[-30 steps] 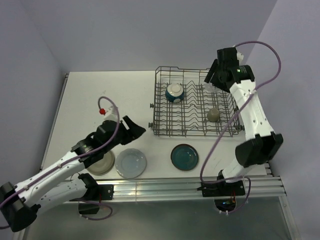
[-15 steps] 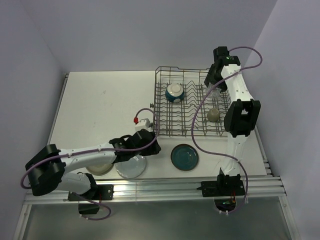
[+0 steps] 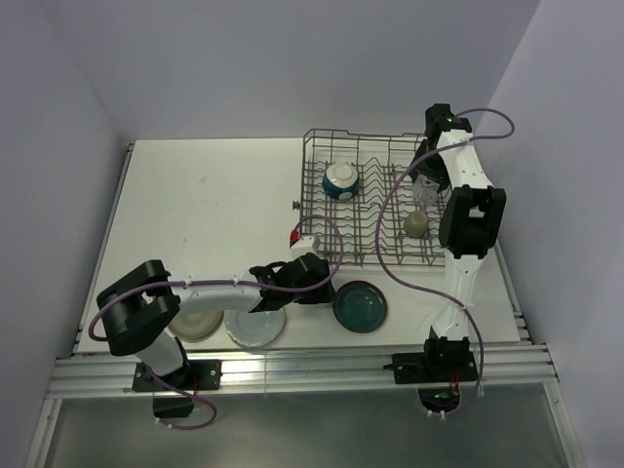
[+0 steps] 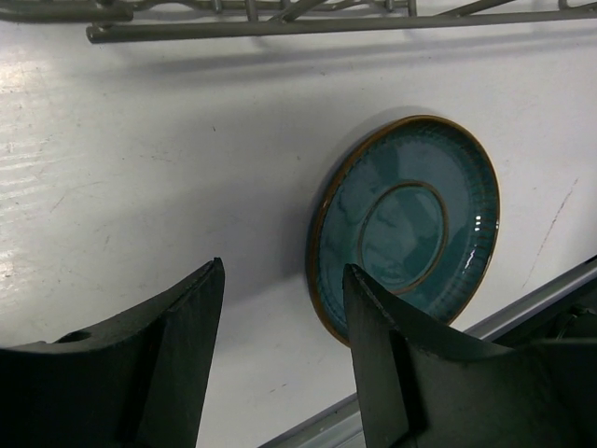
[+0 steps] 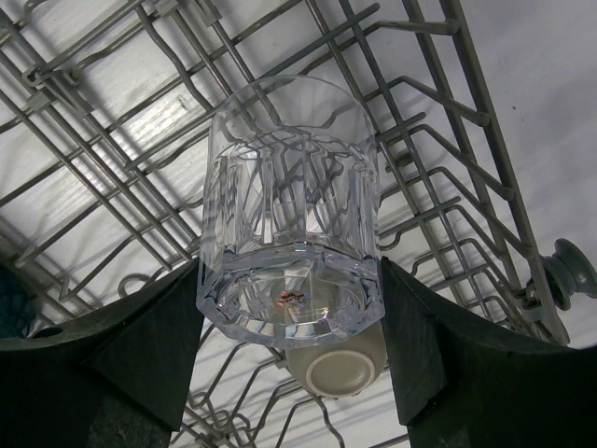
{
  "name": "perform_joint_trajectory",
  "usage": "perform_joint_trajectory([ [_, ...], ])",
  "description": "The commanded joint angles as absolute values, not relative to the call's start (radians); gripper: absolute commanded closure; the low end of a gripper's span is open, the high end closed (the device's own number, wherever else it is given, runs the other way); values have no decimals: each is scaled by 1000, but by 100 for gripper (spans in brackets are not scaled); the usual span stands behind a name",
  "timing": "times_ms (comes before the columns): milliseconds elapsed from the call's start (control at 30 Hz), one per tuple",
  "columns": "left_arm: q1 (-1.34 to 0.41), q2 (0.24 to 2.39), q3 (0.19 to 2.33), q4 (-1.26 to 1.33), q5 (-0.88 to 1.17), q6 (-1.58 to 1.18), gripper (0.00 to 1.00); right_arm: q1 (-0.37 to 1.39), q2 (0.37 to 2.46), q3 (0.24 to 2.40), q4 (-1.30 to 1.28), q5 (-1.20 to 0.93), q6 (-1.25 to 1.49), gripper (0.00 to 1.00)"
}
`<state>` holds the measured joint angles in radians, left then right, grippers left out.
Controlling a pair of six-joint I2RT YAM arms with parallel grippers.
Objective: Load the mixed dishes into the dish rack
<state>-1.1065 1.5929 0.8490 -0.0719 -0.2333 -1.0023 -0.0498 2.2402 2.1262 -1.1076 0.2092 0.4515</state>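
While the left fingers (image 4: pixel 177 345) stand apart with nothing between them, one of them is just beside the edge of the teal plate (image 4: pixel 406 224). I cannot tell if it touches. That plate lies flat on the table, just in front of the rack (image 4: pixel 280 26). A second ago the left gripper (image 4: pixel 280 355) was off to the left of the rack's front, near the blue plate (image 3: pixel 255 330). It has swung across and come down low, so I think the teal plate is the dish it wants next. The plate lies flat, so getting a finger under its rim may be hard.

The right fingers (image 5: pixel 140 355) press on both sides of the glass (image 5: pixel 289 187), so the right gripper (image 5: pixel 287 280) is holding it. A second ago it was high over the far right corner of the rack. Now it is lower, and the glass hangs over the wires on the rack's right side, just behind the mug (image 5: pixel 331 364). I cannot tell if the glass rests on the wires yet. It looks close to being set down.

The mug and the bowl (image 3: pixel 341 178) are in the rack. The blue plate and the grey plate (image 3: pixel 192 327) lie in front of the rack, to its left, so I think three plates are left to load.
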Motion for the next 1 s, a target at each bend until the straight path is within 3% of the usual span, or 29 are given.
perform_joint_trajectory([
  [0,-1117,1600,888,-51,-244,-980,40,-48,2240,2151,-1100,219,454,57],
  [33,-1117,1598,887,-55,-253,-982,39,-48,2241,2149,-1100,221,454,46],
  [233,-1117,1565,891,-104,-281,-965,34,-45,2241,2161,-1115,244,454,36],
  [267,-1117,1563,894,-113,-290,-963,33,-44,2237,2158,-1115,251,457,26],
  [333,-1117,1555,900,-136,-305,-966,29,-43,2220,2148,-1106,253,456,19],
  [667,-1124,1505,879,-215,-345,-962,27,-26,2134,2131,-1103,256,457,15],
  [967,-1178,1624,949,-201,-322,-973,28,-5,2042,2091,-1120,278,466,12],
])
